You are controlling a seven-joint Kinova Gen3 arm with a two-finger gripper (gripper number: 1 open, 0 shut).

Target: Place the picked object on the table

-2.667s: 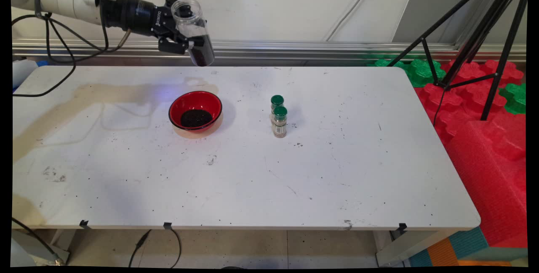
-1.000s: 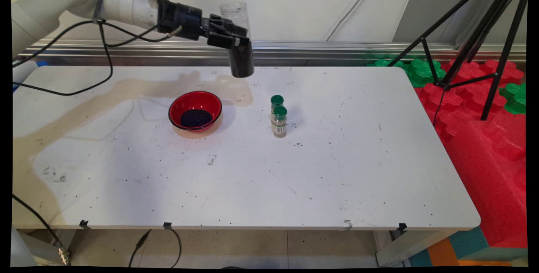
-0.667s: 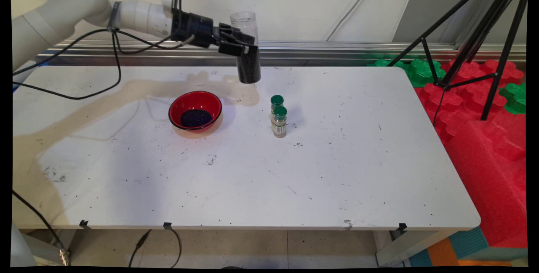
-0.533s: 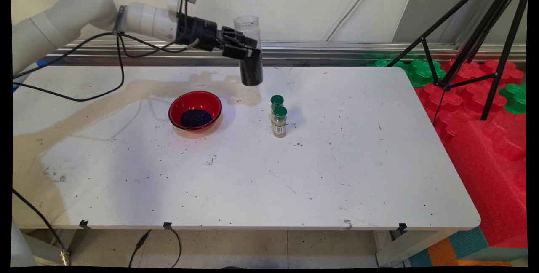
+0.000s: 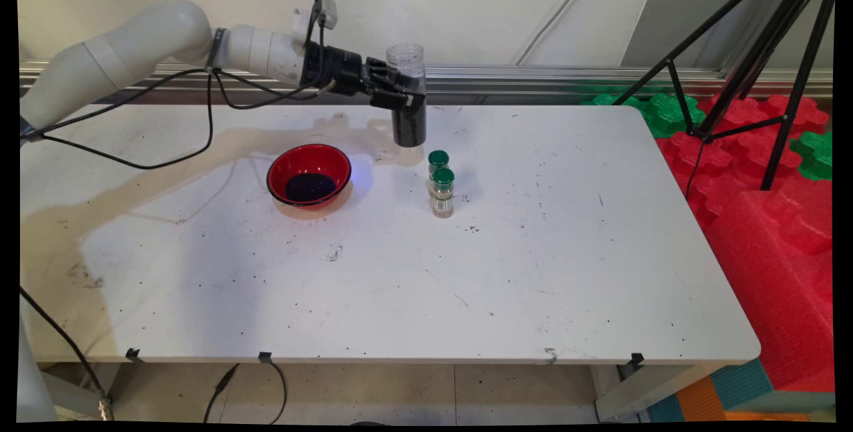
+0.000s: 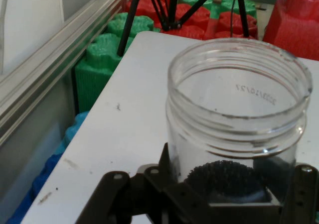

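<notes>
Jar sits clamped in your gripper, upright with its long axis vertical and its open mouth up, dark grains filling its lower part. You see it hang over the table, just behind and slightly left of the two green-capped bottles, its base close above the surface. From the bottles, the red bowl with dark grains lies well to the left. In the hand view your fingers grip the jar's lower wall.

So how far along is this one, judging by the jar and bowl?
Done: dark grains lie in the red bowl. In hand: the black gripper holds the open clear plastic jar upright, part full, above the white table near two green-capped bottles. Left: the jar is not set down.
</notes>
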